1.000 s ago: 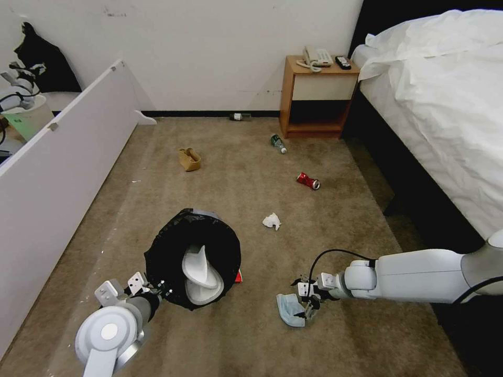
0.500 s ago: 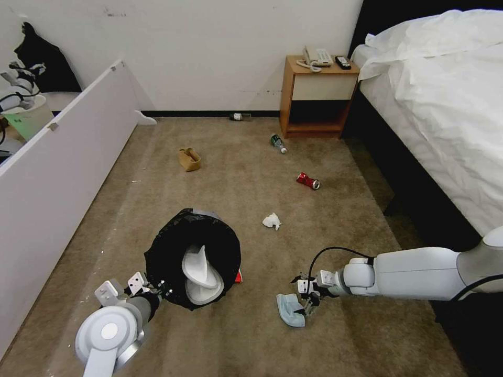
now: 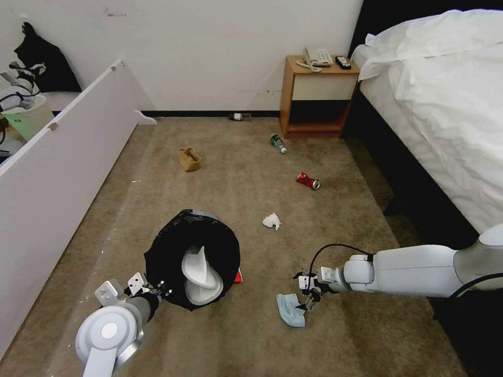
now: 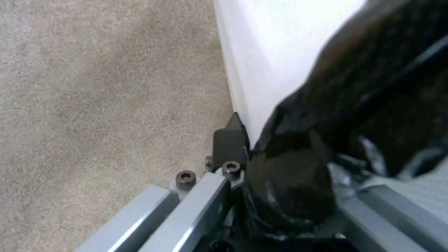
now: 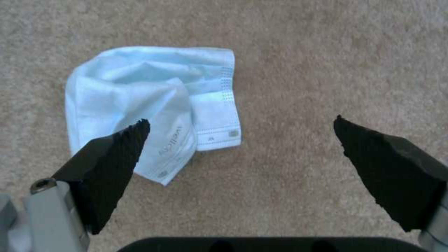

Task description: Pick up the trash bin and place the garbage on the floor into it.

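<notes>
From the head camera, I have the trash bin (image 3: 193, 259) tipped toward me on the floor (image 3: 236, 183), its black liner folded over the rim. The left gripper (image 3: 153, 291) sits at the bin's near edge, and white slippers (image 3: 201, 275) already lie inside. A red packet (image 3: 239, 276) peeks out on the carpet just beside the bin. My right gripper (image 3: 309, 297) hangs low over the blue face mask (image 3: 290, 309), which lies flat on the carpet and ungrasped.

By my count the job is barely begun. Left on the carpet are the mask, the white tissue (image 3: 271, 221), the red can (image 3: 308, 180), 2 bottles, 1 green-labelled mid-room (image 3: 278, 143) and 1 white-labelled by the wall (image 3: 240, 117), and the brown paper bag (image 3: 189, 159). The nightstand (image 3: 317, 97), the bed (image 3: 445, 104) and the white panel (image 3: 57, 173) hem the room, but nothing blocks the reach to the mask.

From the left wrist camera, the left gripper (image 4: 280, 196) is clamped on the liner-covered rim, with the bin's white wall (image 4: 275, 52) rising beside it over the carpet.

From the right wrist camera, the right gripper (image 5: 240, 150) has its 2 black fingertips (image 5: 117, 154) spread wide apart, 1 over the mask's (image 5: 149, 105) edge and the other over bare carpet. I judge it needs to center before closing.
</notes>
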